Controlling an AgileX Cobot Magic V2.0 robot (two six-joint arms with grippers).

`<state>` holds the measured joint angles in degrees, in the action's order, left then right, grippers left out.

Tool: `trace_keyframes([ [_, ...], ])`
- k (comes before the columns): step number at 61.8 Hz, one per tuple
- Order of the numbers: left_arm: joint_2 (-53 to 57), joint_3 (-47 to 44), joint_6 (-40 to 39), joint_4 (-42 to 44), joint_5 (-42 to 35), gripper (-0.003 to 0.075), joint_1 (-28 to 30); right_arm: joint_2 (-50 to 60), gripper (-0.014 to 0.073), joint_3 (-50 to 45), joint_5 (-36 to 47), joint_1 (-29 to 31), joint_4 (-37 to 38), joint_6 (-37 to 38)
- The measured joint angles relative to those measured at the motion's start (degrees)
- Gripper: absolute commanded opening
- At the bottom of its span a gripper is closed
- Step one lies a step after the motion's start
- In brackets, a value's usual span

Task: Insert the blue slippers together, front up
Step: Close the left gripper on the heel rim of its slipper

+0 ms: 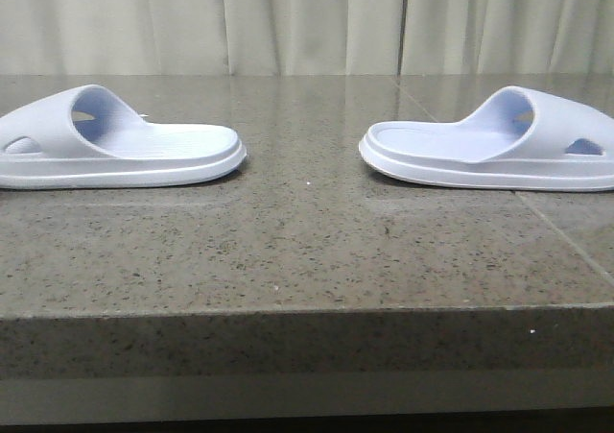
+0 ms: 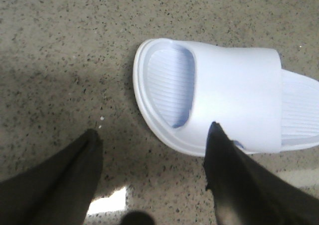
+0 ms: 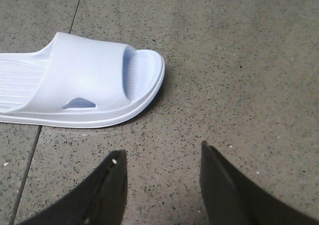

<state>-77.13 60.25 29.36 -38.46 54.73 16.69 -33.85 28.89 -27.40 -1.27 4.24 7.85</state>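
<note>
Two pale lavender-blue moulded foam slippers lie sole-down on the speckled grey stone tabletop (image 1: 307,251), the left slipper (image 1: 115,145) at the left edge of the front frame and the right slipper (image 1: 499,145) at the right edge, well apart. The left end effector (image 2: 154,150) is spread wide, one finger overlapping that slipper's sole edge in its wrist picture. The right end effector (image 3: 162,160) is also released, holding nothing, near its slipper's end.

Indoor test bench: speckled stone-look counter (image 1: 307,251) before pale drawn curtains (image 1: 307,20).
</note>
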Motion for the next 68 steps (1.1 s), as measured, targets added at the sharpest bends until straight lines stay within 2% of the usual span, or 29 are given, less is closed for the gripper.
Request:
trace_keyframes([
  [9, -5.7, 2.6, 2.7, -4.2, 0.5, 0.0438, 0.4, 0.0, 0.0374, 0.0, 0.0, 0.0, 0.0, 0.0],
  [23, -12.8, 6.8, 3.4, -5.4, 0.9, 0.0438, 0.4, 0.0, 0.0374, 0.0, 0.0, 0.0, 0.0, 0.0],
  [30, -15.2, 7.8, 3.6, -5.7, 0.9, 0.0404, 0.4, 0.0, 0.0374, 0.0, 0.0, 0.0, 0.0, 0.0],
  [42, -18.0, 8.2, 4.5, -6.5, 0.9, 0.0334, 0.4, 0.0, 0.0374, 0.0, 0.0, 0.0, 0.0, 0.0],
  [68, -20.7, 8.3, 7.4, -11.0, 2.1, 0.0333, 0.4, 0.0, 0.0374, 0.0, 0.0, 0.0, 0.0, 0.0],
])
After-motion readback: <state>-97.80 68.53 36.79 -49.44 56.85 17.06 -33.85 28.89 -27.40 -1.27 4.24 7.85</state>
